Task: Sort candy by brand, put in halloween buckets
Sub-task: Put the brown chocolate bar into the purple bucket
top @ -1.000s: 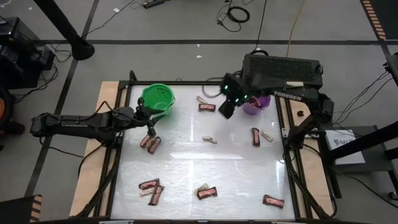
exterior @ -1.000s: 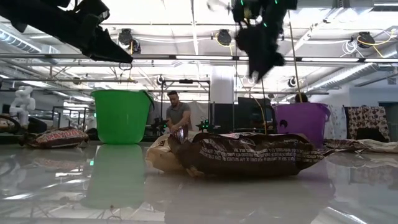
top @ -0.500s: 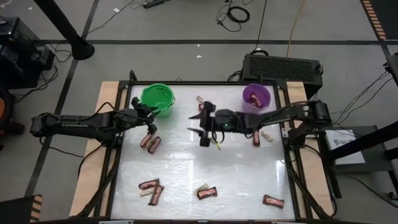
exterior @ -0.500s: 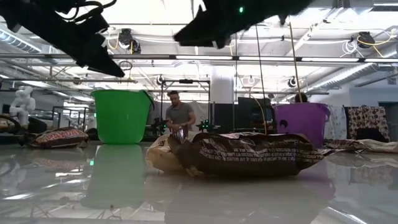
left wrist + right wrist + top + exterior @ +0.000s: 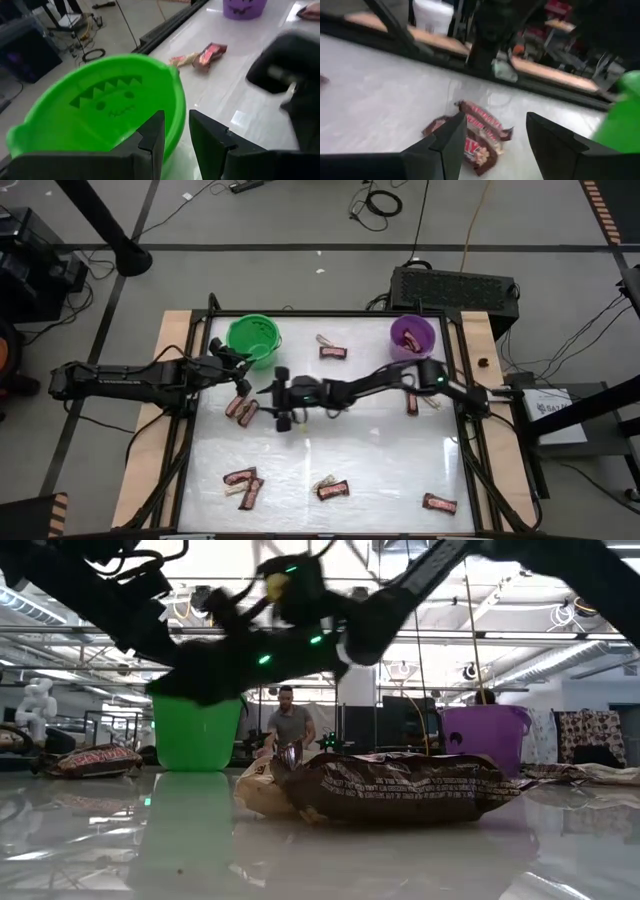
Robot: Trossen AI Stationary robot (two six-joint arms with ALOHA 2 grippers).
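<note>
High view: right gripper (image 5: 282, 418) reaches across the table, near a pair of red-brown bars (image 5: 241, 411); fingers spread, holding nothing.
Right wrist view: the bars (image 5: 479, 137) lie just ahead of the parted fingers (image 5: 443, 150).
Left gripper (image 5: 240, 381): beside the green bucket (image 5: 252, 336), fingers narrowly apart, empty.
Purple bucket (image 5: 412, 336): far corner, right side.

Open tabletop (image 5: 330, 450) mid-table; right arm (image 5: 370, 387) across the centre, near the green bucket (image 5: 252, 337).
</note>
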